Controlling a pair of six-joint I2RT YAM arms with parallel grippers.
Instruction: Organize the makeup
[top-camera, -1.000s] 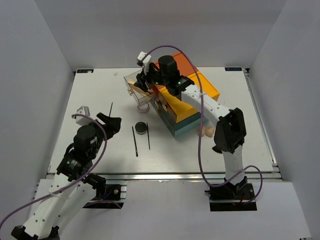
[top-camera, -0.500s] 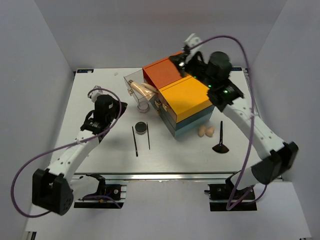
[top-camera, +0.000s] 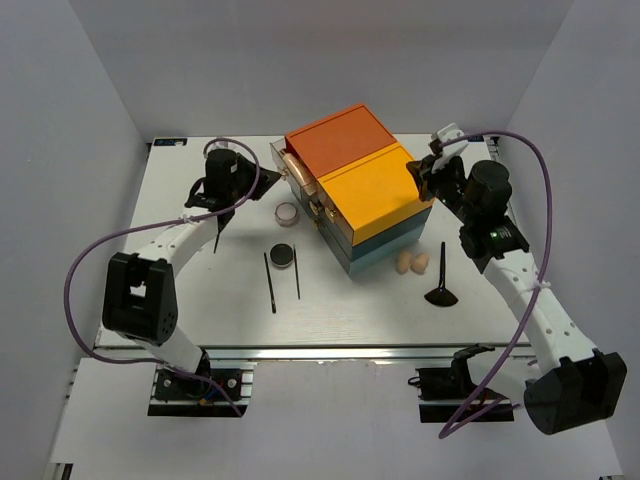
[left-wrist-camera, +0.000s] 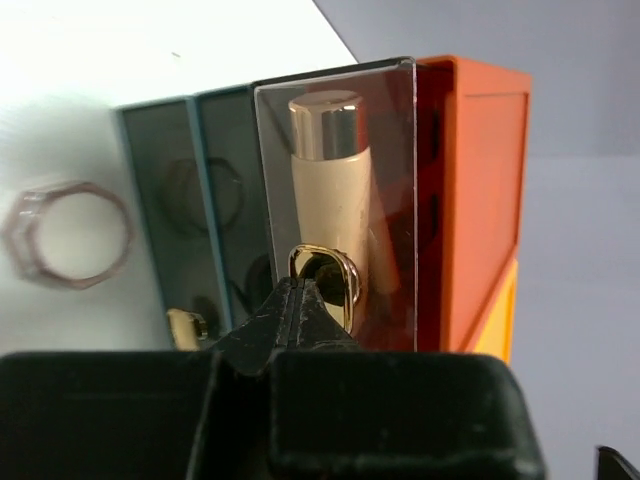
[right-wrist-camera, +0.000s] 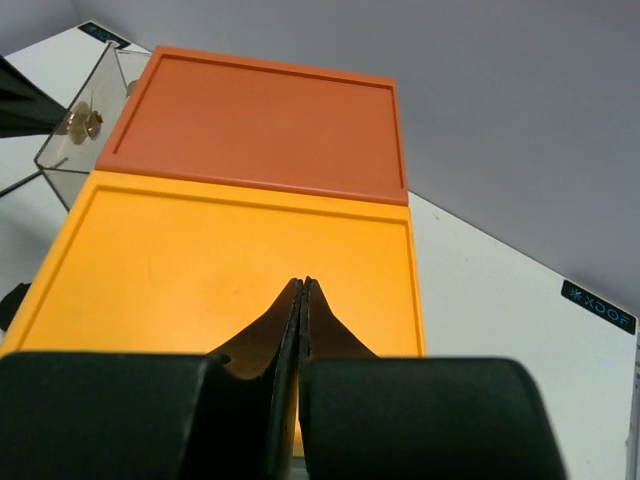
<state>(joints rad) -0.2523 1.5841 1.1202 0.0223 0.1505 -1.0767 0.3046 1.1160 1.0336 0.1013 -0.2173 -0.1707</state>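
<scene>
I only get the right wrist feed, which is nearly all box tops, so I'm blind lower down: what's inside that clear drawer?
Observer: A beige tube with a gold cap is inside the clear drawer.
Operator: And the left arm?
Observer: The left pincer is shut, with its tip at the drawer's gold ring handle.
Operator: Anything loose on my side?
Observer: Yes. In the top view, two beige sponges and the black brush sit on the table, just right of the drawer box.
</scene>
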